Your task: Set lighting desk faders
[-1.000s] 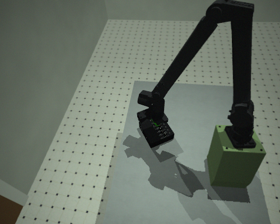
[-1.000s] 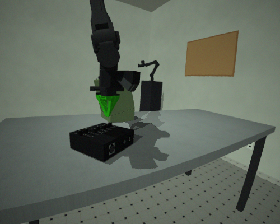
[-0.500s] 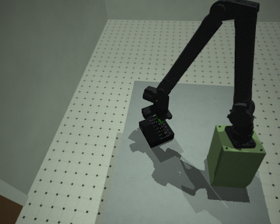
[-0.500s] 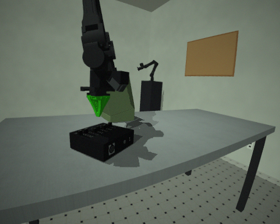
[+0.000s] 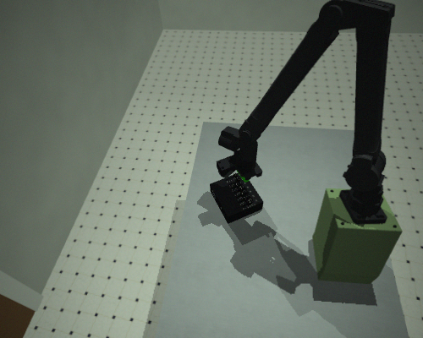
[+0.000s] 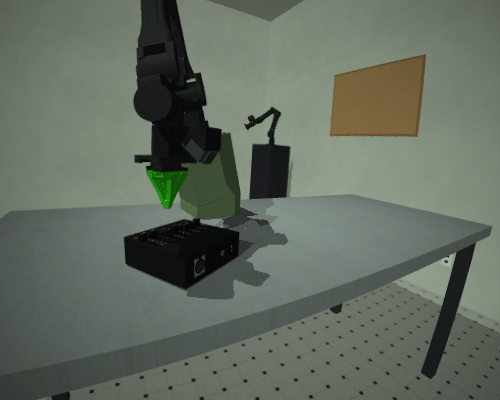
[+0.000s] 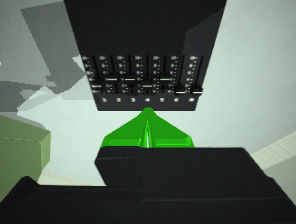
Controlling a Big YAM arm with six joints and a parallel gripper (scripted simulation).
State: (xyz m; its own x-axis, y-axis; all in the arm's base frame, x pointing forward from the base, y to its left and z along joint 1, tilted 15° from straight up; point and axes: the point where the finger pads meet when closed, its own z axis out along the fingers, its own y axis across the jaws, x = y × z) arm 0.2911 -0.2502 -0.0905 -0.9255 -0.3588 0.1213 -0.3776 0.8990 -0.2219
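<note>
The black lighting desk (image 5: 236, 199) stands flat on the grey table; it also shows in the exterior view (image 6: 181, 252) and in the wrist view (image 7: 147, 55). Its row of several faders (image 7: 147, 82) runs across the wrist view, with caps at mixed heights; the two rightmost caps sit lowest. My gripper (image 6: 166, 202) (image 5: 243, 177), with green fingers pressed together into a point, is shut and empty. It hangs a little above the desk's near edge, not touching any fader. In the wrist view the fingertip (image 7: 148, 110) points just below the middle of the fader row.
The arm's green base block (image 5: 354, 237) stands on the table to the right of the desk. A second dark stand with a small arm (image 6: 269, 167) is behind the table. A table edge runs close to the desk's left side.
</note>
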